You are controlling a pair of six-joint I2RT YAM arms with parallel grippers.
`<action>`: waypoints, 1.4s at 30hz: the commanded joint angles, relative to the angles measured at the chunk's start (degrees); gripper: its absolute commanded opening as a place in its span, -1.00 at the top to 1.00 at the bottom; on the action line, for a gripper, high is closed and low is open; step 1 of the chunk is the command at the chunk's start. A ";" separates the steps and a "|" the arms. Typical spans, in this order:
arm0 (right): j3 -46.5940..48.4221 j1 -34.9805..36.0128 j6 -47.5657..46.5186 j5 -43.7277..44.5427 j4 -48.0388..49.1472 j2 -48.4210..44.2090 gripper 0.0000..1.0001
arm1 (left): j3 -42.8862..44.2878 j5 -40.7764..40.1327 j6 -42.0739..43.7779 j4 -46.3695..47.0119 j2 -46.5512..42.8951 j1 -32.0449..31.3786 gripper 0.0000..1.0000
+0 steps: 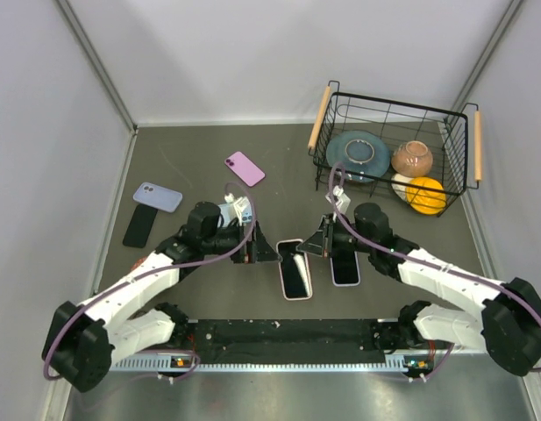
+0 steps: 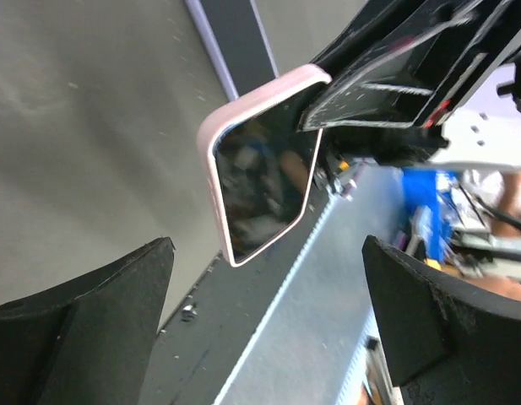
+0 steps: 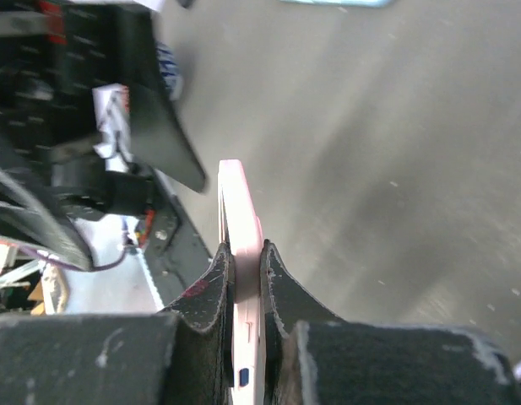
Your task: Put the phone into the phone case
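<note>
Grey counter (image 1: 200, 175) below; my right claw (image 3: 243, 251) clamps the pink phone case (image 2: 260, 93) edge, my left claw (image 2: 268, 245) is released. I should press the phone (image 2: 260, 181) corners in evenly.

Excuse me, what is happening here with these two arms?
The right gripper has its jaws shut on the edge of a phone in a pink case, near the middle of the table. The left gripper hovers close by with its jaws open, holding nothing. The phone already looks seated in its case. A second cased phone lies beside it.
</note>
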 commanded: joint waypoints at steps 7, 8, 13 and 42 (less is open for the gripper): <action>8.45 -6.70 -6.09 1.56 -4.70 11.88 1.00 | 6.20 -27.91 8.70 -17.52 -6.77 0.46 -0.98; 8.54 -7.32 -5.75 0.07 -3.64 14.33 1.00 | 5.94 -28.54 8.70 -17.61 -7.12 0.46 -0.98; 9.50 -9.34 -5.65 -0.04 -0.99 20.06 1.00 | 4.97 -31.18 8.27 -18.05 -9.05 0.46 -0.98; 13.20 -9.61 -10.49 8.42 -17.88 15.07 0.34 | 14.90 -62.91 -5.97 -31.41 -1.24 5.20 -0.97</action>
